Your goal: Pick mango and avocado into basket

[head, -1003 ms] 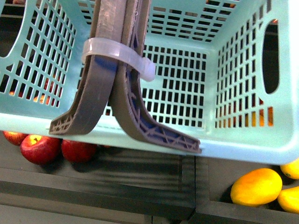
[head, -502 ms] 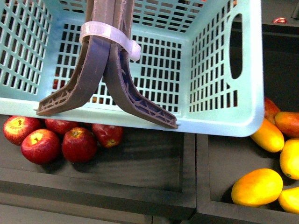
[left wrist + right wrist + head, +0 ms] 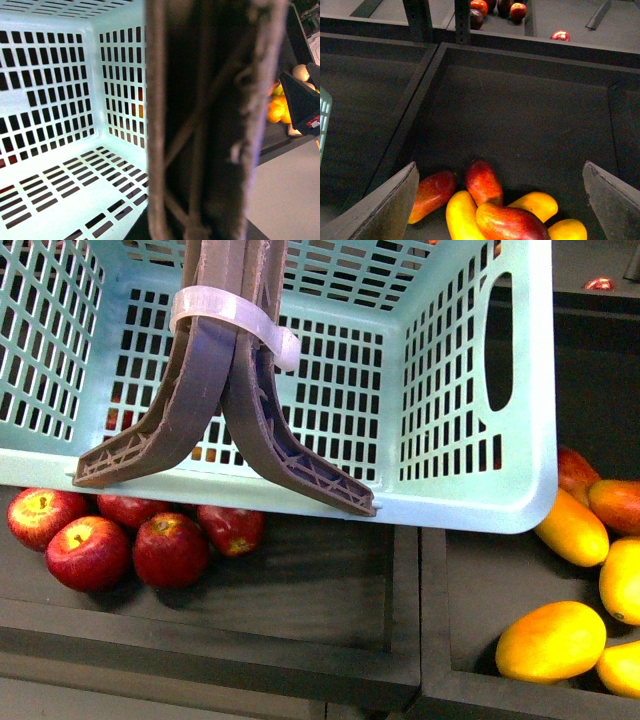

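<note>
**Over the fruit bins, the basket settles and the right tool waits open**

Above the apple bin, the basket (image 3: 470, 510) sits almost where it did half a second ago. Before that, a larger swing left uncovered the apples (image 3: 90, 550) and yellow mangoes (image 3: 550, 640). I judge that carrying is done and picking can start. No fruit shows inside it.

The right tool (image 3: 499, 164) hangs with its fingers spread wide over the heap in the right-hand bin. The mango (image 3: 512, 223) lies there among other red ones, and which is meant is unclear. No avocado shows anywhere.

The joined handles (image 3: 210, 120) fill the left wrist view, so the left tool is hidden and its grip cannot be told.
</note>
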Tool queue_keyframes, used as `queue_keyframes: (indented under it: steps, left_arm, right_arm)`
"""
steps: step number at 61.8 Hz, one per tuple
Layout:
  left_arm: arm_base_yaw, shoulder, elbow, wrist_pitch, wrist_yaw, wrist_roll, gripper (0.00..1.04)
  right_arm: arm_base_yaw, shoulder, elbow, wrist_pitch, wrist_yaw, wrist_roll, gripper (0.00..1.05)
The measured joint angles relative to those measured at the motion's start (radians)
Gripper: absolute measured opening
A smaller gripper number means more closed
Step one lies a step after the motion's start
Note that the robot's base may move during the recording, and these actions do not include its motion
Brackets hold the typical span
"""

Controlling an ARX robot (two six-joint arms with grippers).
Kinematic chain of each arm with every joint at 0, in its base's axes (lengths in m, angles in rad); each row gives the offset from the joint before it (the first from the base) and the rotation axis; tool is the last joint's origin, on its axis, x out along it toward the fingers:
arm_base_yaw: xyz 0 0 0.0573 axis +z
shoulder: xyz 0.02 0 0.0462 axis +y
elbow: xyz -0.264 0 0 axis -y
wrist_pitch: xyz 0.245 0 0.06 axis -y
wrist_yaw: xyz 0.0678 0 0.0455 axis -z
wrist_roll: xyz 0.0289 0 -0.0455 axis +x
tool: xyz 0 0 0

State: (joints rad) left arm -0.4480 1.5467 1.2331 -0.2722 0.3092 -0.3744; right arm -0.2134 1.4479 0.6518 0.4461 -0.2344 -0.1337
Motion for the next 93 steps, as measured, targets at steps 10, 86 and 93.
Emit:
queue_keyframes:
  steps: [10, 86, 93]
  left_arm:
    - [0.0, 0.0, 0.0, 0.0, 0.006, 0.0, 0.06]
    - [-0.001, 0.0, 0.0, 0.0, 0.005, 0.0, 0.06]
    - [-0.001, 0.0, 0.0, 0.0, 0.006, 0.0, 0.06]
  right_arm:
    - [0.0, 0.0, 0.0, 0.002, 0.002, 0.001, 0.97]
    - [-0.24, 0.921, 1.061, -1.23, -0.335, -1.266, 0.97]
    - [-0.22, 0.949, 1.061, -1.198, -0.337, -1.298, 0.97]
